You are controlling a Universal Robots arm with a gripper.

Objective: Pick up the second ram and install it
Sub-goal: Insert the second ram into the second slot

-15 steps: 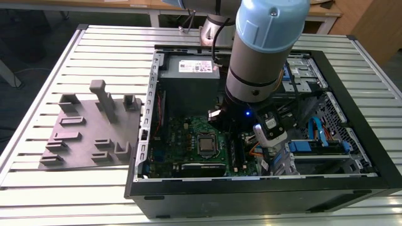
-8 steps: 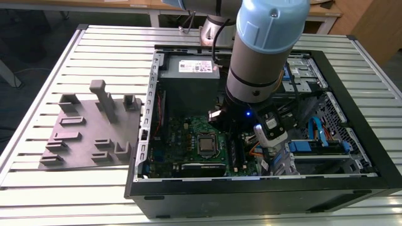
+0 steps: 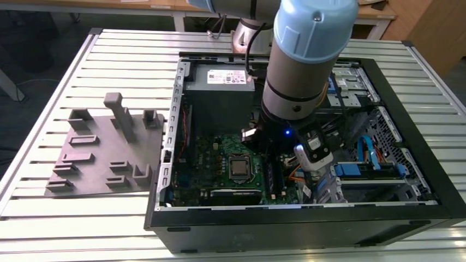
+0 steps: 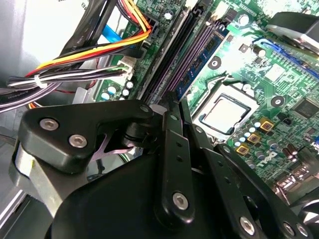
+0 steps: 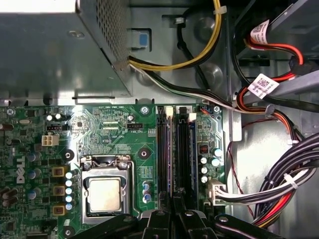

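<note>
- Inside the open computer case (image 3: 407, 180), in the exterior view, the gripper (image 3: 311, 164) hangs low over the motherboard (image 3: 218, 158), beside the memory slots (image 3: 271, 173); the grey parts stand (image 3: 102, 147) sits well apart.
- Second wrist view: the gripper's jaws look closed together above the slots; I cannot tell whether anything sits between them.
- First wrist view: the second ram (image 5: 170, 149) appears to stand edge-on in a slot, so seating looks done or nearly so.
</note>
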